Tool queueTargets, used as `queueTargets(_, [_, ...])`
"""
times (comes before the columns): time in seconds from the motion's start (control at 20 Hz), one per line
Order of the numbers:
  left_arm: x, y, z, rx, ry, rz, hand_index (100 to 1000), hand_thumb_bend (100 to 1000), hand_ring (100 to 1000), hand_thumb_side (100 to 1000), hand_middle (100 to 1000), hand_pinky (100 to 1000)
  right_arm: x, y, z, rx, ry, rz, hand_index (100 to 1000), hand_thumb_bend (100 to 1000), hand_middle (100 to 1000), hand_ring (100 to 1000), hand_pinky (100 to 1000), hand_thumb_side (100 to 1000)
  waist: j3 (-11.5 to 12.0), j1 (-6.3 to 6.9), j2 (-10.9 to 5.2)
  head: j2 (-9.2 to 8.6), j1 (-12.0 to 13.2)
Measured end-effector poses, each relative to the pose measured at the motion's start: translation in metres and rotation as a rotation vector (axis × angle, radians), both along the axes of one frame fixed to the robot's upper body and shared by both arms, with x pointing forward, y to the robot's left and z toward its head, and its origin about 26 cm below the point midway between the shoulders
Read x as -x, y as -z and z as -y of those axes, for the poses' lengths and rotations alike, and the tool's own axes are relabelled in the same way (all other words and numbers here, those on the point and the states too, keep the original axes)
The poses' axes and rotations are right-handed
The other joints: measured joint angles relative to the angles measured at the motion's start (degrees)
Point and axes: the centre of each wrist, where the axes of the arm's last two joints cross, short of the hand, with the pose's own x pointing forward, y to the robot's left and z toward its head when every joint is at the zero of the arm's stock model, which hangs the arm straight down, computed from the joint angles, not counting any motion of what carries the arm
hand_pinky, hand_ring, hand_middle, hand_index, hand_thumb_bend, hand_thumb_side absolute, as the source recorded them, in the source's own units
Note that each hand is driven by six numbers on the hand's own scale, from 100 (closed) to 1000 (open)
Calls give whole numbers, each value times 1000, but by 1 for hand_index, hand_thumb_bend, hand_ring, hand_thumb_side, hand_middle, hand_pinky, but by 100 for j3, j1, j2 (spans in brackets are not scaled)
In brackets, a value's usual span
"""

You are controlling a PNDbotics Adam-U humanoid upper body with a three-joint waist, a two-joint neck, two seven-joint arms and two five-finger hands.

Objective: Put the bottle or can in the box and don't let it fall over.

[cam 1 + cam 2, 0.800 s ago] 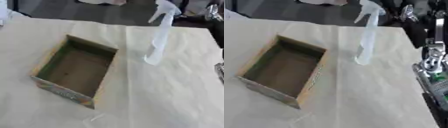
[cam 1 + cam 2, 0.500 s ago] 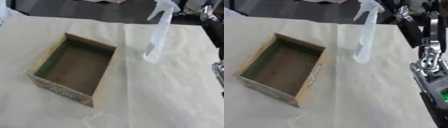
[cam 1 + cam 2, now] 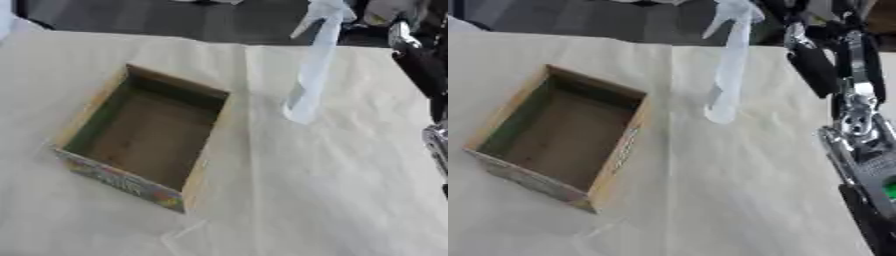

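Reaching in from the upper right, the right hand point(image 3: 811, 65) sits just beside the upright spray bottle point(image 3: 728, 65), finger state indiscernible; the open box point(image 3: 562, 135) lies well left.

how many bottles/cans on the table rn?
1. A pale spray bottle stands upright on the cloth, right of the open box, outside it. No cans visible. The box interior shows empty; nothing looks hidden.
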Motion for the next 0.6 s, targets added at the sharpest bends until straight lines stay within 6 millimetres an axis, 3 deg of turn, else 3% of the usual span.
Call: queueTargets(0.6, [0, 0, 0, 0, 0, -1, 777, 333, 799, 510, 804, 995, 0, 2, -3, 69, -59, -81, 1000, 100, 1000, 1000, 1000, 573, 6, -1, 0, -1, 3])
